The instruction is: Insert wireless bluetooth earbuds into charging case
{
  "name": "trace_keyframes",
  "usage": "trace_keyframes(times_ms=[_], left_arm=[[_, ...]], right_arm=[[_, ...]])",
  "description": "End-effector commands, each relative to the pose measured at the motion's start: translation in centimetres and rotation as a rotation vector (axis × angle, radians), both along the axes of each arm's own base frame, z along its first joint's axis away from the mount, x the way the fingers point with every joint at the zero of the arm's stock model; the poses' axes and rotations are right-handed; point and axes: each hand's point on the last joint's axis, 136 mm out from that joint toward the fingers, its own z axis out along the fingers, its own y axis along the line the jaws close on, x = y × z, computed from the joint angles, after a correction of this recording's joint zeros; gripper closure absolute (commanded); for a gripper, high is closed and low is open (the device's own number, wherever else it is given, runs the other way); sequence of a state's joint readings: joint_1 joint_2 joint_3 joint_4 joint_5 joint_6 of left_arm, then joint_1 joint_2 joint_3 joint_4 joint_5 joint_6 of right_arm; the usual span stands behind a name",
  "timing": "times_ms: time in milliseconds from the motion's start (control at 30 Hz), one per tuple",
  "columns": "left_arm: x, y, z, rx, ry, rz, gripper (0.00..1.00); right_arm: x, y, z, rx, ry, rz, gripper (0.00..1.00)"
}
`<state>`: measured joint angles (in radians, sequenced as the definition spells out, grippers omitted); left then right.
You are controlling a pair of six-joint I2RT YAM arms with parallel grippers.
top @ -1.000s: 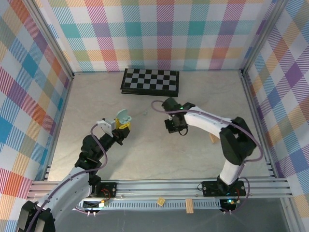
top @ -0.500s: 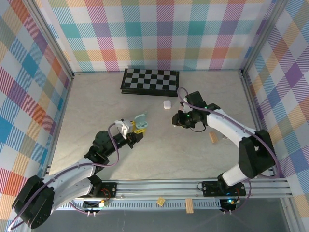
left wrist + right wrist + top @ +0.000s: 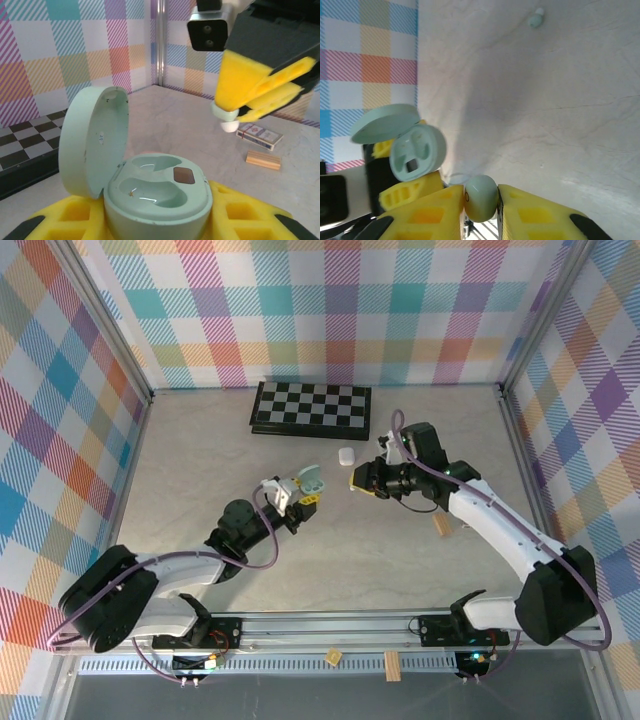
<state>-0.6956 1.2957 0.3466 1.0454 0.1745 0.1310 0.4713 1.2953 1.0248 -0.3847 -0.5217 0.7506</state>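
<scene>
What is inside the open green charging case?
The charging case holds two empty wells and a small dark patch; nothing is seated. Its underside is covered by the left fingers.

Folded chessboard lies flat at the table's far edge, near the plaid wall. Small wooden block right of centre. Card box near it, not touching.

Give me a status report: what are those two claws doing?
Left gripper shut on open green case. Right gripper shut on green earbud, short of case, not yet in. Nothing between them.
</scene>
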Motion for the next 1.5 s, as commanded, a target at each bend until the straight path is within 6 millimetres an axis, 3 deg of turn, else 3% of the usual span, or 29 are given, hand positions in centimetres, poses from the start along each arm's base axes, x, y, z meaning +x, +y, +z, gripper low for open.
trace_keyframes(times_ms=[0, 167, 567, 1100, 1467], left_arm=[[0.5, -0.9, 4.0, -0.077, -0.129, 0.007, 0.71], [0.6, -1.9, 4.1, -0.071, -0.141, -0.014, 0.71], [-0.4, -2.1, 3.9, -0.049, -0.150, -0.037, 0.71], [-0.8, -5.3, 3.1, 0.002, -0.177, -0.097, 0.71], [-0.7, -6.1, 3.2, 0.011, -0.161, -0.105, 0.71]], right_arm=[[-0.5, 0.7, 1.5, 0.120, 0.047, -0.016, 0.77], [-0.7, 0.8, 2.0, 0.157, 0.126, -0.040, 0.77], [-0.4, 0.2, 2.6, 0.200, 0.274, -0.060, 0.78], [-0.6, 1.9, 5.1, 0.231, 0.196, 0.004, 0.79], [-1.2, 3.6, 4.8, 0.177, 0.156, 0.053, 0.79]])
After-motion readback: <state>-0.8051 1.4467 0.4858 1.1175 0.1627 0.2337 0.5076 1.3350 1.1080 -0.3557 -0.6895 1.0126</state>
